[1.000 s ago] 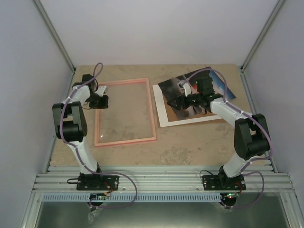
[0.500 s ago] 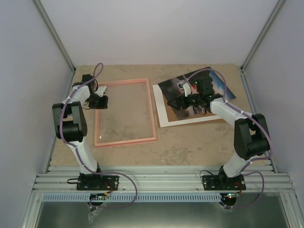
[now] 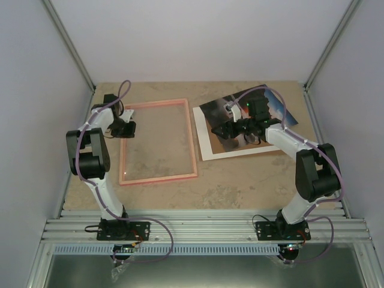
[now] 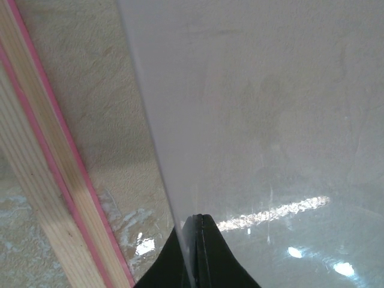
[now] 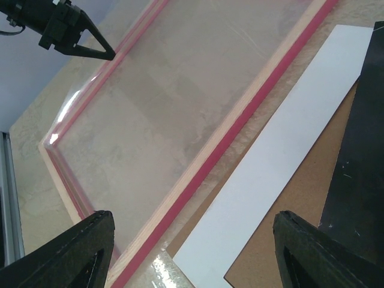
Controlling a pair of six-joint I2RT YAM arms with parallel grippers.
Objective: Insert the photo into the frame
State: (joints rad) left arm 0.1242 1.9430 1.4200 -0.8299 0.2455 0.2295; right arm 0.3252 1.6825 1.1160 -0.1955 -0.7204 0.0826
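My left claw (image 4: 195,255) was pinched shut on the clear pane (image 4: 270,120) by the left rail of the frame (image 3: 158,177). My right claw (image 3: 221,131) hung wide open and empty over the photo (image 3: 211,110), which lay face up just right of the frame. Best, I judged: hold the pane steady, grip the photo by a free edge only.

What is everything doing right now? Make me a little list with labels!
frame: thin pink rectangular picture frame, lying flat, no photo in it yet
photo: dark glossy rectangular print, right of the frame, partly over a white sheet
left pincer: shut on the edge of a clear glossy sheet at the frame's left side
right pincer: open, holding nothing, above the white sheet's edge
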